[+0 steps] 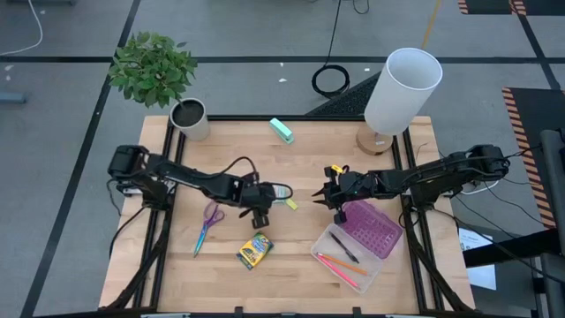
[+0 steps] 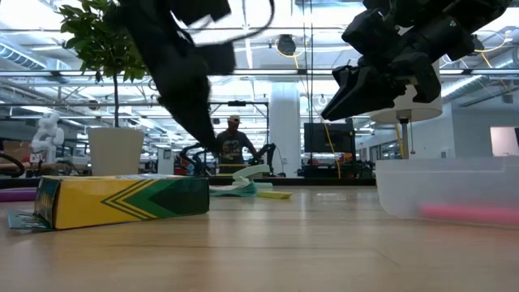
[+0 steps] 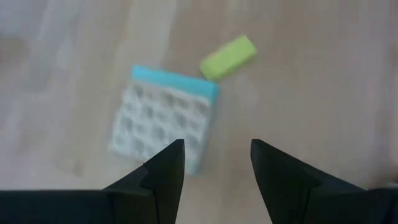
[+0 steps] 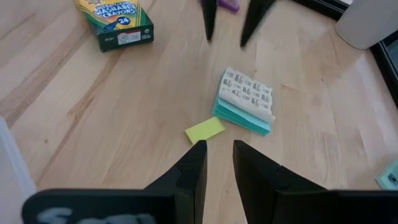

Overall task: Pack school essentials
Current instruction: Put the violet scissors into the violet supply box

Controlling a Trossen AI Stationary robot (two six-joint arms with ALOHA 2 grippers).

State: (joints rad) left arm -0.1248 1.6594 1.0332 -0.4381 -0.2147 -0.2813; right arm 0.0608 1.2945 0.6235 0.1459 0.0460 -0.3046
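As both arms meet over mid-table, we log the high view first: the left gripper hangs just beside the small card pad and the yellow eraser, and the right gripper faces them from the right. Near the left arm lie the purple-handled scissors and, nearer the front edge, the crayon box. The clear tray at front right already holds a red pen, an orange pencil and one dark pen we cannot identify further, with a purple perforated lid or insert propped on its far side. A teal block sits far back, well apart. Low view: the crayon box lies flat in the foreground, the tray wall at right; a person shows far off in the room. Left wrist view: the left fingers stand spread, nothing between them, over the pad and eraser. Right wrist view: the right fingers are parted narrowly and empty, close to the eraser; the pad lies just beyond. Handling judgement: the eraser is light, small and grippy, best pinched across its short sides; the pad is thin, light and floppy, so take it by one edge. Count: one eraser, one pad, one scissors, one crayon box still outside the tray.
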